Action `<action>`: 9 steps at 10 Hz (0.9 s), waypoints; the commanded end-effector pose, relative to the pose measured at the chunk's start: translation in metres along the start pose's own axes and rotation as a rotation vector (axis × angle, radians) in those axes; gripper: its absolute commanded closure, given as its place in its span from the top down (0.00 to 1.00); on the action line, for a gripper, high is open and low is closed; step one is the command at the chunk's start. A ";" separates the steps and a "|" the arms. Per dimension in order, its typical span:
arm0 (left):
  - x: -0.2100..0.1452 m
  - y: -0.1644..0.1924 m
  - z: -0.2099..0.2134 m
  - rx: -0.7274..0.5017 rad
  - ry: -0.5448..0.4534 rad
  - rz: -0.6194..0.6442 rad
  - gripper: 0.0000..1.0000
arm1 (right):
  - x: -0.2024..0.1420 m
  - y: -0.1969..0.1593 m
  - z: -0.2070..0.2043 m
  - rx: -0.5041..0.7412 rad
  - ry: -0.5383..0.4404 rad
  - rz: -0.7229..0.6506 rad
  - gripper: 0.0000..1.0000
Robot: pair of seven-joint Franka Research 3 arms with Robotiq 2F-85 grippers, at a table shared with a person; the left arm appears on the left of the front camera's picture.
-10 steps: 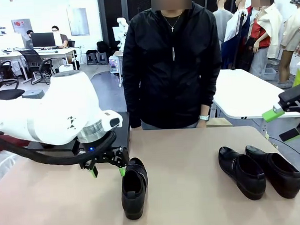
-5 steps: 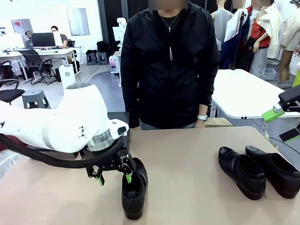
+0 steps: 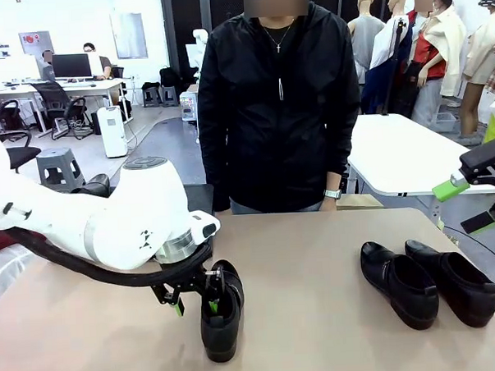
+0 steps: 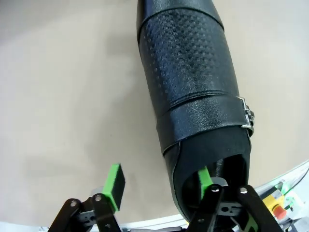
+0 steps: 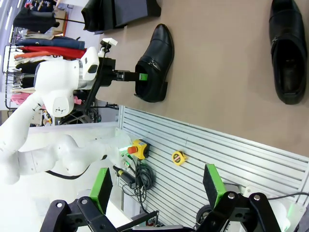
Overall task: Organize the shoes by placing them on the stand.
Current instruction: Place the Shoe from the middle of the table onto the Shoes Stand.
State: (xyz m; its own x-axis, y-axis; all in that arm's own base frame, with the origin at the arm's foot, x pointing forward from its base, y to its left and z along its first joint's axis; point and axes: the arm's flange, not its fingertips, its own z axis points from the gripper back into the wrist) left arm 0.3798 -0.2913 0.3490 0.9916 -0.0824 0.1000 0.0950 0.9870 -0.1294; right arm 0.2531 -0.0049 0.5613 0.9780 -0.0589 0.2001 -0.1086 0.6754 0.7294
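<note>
A glossy black shoe (image 3: pixel 221 322) lies on the brown table near the front, left of centre. My left gripper (image 3: pixel 195 305) straddles its side wall: one green pad (image 4: pixel 203 181) is inside the shoe's (image 4: pixel 193 92) opening. The other pad (image 4: pixel 115 181) hangs outside, with a gap to the leather. The jaws are open and not pinching. Two more shoes (image 3: pixel 400 283) (image 3: pixel 454 281) lie side by side at the right. My right gripper (image 3: pixel 466 205) hovers open off the table's right edge. A dark sliver of the stand (image 3: pixel 199 200) shows behind the left arm.
A person in a black jacket (image 3: pixel 281 110) stands at the far edge, hands down. In the right wrist view, the right gripper (image 5: pixel 157 188) hangs over a slatted wall (image 5: pixel 217 150) below the table's edge. Bare tabletop (image 3: pixel 311 314) separates the single shoe from the pair.
My left arm has moved right and down. One finger has gone into the shoe's opening, and the jaws have narrowed a little. The right arm and the other shoes have not moved.
</note>
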 end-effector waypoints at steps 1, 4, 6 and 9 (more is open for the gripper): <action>-0.001 -0.002 -0.002 0.035 -0.034 0.026 0.00 | 0.003 0.002 0.003 0.033 -0.004 0.026 1.00; -0.003 -0.002 -0.001 0.022 -0.042 0.012 0.00 | 0.003 0.002 0.003 0.033 -0.004 0.026 1.00; -0.004 -0.001 -0.001 0.013 -0.035 0.002 0.00 | 0.003 0.002 0.003 0.033 -0.004 0.026 1.00; -0.007 0.003 0.026 -0.031 -0.058 -0.029 0.00 | 0.003 0.002 0.003 0.033 -0.004 0.026 1.00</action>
State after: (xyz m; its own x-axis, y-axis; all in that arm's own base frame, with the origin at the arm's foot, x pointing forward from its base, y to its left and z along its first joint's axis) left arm 0.3775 -0.2953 0.3579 0.9872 -0.0903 0.1314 0.1076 0.9856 -0.1308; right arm 0.2531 -0.0049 0.5612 0.9781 -0.0583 0.2000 -0.1089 0.6754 0.7294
